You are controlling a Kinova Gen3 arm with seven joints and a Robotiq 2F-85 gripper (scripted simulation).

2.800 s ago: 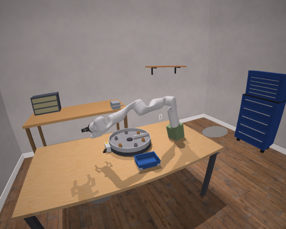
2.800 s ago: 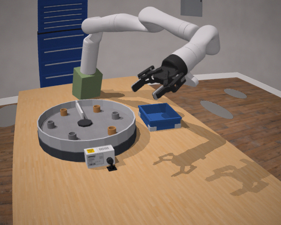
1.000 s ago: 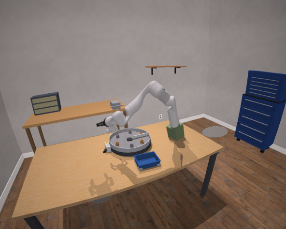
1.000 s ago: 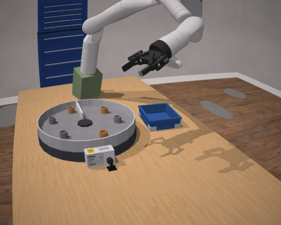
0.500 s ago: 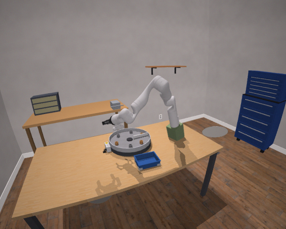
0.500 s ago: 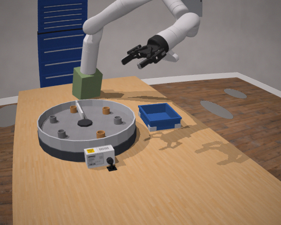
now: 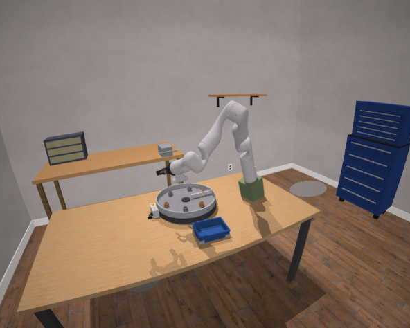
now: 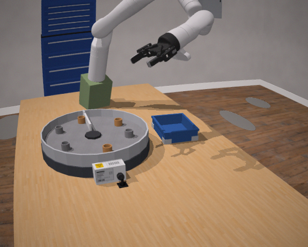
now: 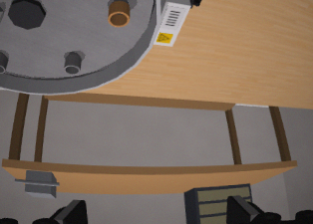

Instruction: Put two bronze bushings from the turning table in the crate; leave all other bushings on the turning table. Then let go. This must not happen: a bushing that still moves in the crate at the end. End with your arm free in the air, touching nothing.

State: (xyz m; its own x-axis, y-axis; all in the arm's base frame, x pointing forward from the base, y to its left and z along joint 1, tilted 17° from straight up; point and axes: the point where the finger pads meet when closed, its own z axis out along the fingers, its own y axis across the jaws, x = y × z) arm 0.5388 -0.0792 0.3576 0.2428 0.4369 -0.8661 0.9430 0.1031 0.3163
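Note:
The grey round turning table (image 8: 94, 138) stands on the wooden table and holds three bronze bushings (image 8: 81, 119) (image 8: 118, 122) (image 8: 107, 147) and three grey bushings (image 8: 59, 129) (image 8: 128, 133) (image 8: 65, 145), all upright. The blue crate (image 8: 175, 127) sits to its right and is empty. My gripper (image 8: 141, 61) is open and empty, high in the air above the far right part of the turning table, fingers pointing sideways. In the wrist view its fingers show at the bottom, and one bronze bushing (image 9: 120, 11) shows near the table's rim.
A white control box (image 8: 108, 171) sits against the turning table's front rim. The green arm pedestal (image 8: 95, 90) stands behind it. A side table (image 7: 102, 160) with a drawer unit, a wall shelf (image 7: 237, 95) and a blue tool cabinet (image 7: 378, 155) stand around the room.

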